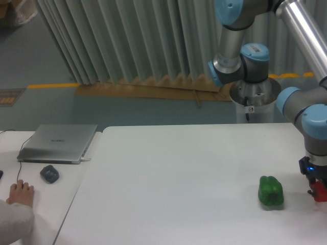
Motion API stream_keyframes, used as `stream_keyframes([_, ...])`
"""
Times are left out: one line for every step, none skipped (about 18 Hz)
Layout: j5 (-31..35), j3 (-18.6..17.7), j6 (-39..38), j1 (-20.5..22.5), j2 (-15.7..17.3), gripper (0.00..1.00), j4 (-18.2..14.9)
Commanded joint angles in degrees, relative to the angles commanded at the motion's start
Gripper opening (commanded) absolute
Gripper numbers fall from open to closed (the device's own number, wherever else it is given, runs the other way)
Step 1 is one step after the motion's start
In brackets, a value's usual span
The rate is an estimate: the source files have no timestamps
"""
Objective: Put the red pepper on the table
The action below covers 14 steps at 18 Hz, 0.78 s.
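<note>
The red pepper [320, 192] shows as a small red shape at the far right edge of the camera view, partly cut off by the frame. My gripper [317, 188] points down over it, shut on the pepper, low over the table [179, 178]. Its black body with a blue light is just above the pepper. Whether the pepper touches the tabletop cannot be told.
A green bell pepper [271, 192] lies on the table just left of the gripper. On the adjoining desk at left are a closed laptop [59, 143], a dark mouse [49, 174] and a person's hand [20, 193]. The arm's base [250, 92] stands behind the table.
</note>
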Motion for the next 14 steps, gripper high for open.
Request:
stream_keyframes([-0.09,0.00,0.17,0.00,0.00,1.00,0.00])
stream_keyframes([-0.09,0.00,0.09,0.00,0.00,1.00,0.00])
stream_keyframes([-0.09,0.09,0.09,0.00,0.09,1.00,0.00])
stream_keyframes([-0.17,0.17,0.09,0.00,0.09,1.00,0.00])
stream_keyframes([-0.18,0.17,0.00,0.00,0.09,1.00,0.00])
stream_keyframes([-0.26,0.17,0.00,0.00,0.09,1.00,0.00])
stream_keyframes([-0.26,0.17,0.26,0.00,0.26,1.00,0.00])
stream_keyframes([-0.44,0.17,0.35,0.00,0.61,1.00,0.00])
stream_keyframes([-0.61,0.17,0.44,-0.17,0.79,1.00,0.00])
stream_keyframes([-0.62,0.17,0.44,-0.78,1.23,1.00,-0.09])
stream_keyframes([-0.62,0.09,0.44,-1.05,2.01,1.00,-0.09])
stream_keyframes([-1.31,0.09,0.44,-1.05,3.07,1.00,-0.35])
stream_keyframes([-2.19,0.09,0.53,-1.05,3.42,1.00,-0.53])
stream_keyframes([-2.46,0.09,0.53,-1.05,3.60,1.00,-0.53])
